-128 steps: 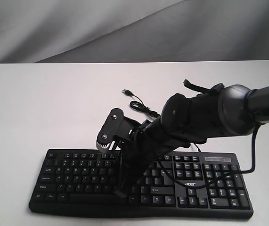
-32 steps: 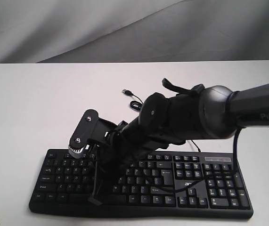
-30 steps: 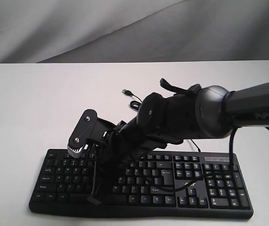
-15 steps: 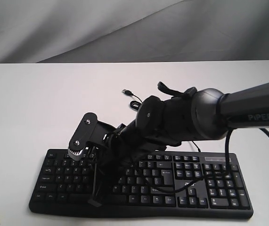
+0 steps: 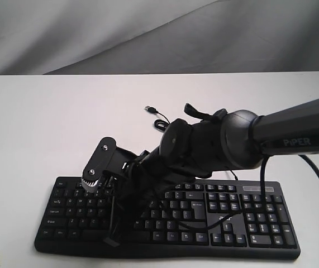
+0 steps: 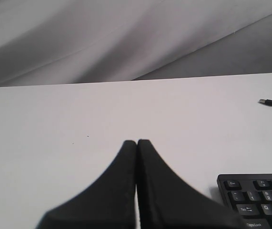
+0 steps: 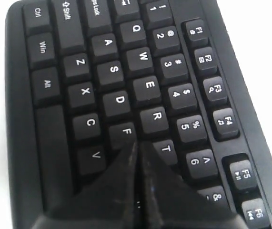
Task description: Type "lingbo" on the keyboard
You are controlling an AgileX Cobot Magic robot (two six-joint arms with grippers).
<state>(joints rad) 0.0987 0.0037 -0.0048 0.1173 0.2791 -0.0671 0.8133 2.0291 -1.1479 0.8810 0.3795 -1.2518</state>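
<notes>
Right end effector (image 7: 136,145) pressed together, tips over keyboard (image 5: 243,220) by the F key (image 7: 126,131); shifted toward keyboard's Q-A-Z end since earlier. Left end effector (image 6: 136,142) closed together, beside keyboard's corner.

keyboard (image 5: 248,218) is showing matt black plastic; surface (image 5: 47,123) is looking smooth, matt white; backdrop (image 5: 92,33) is showing creased grey cloth; right arm (image 5: 293,131) is showing smooth, dark, semi-gloss casing
</notes>
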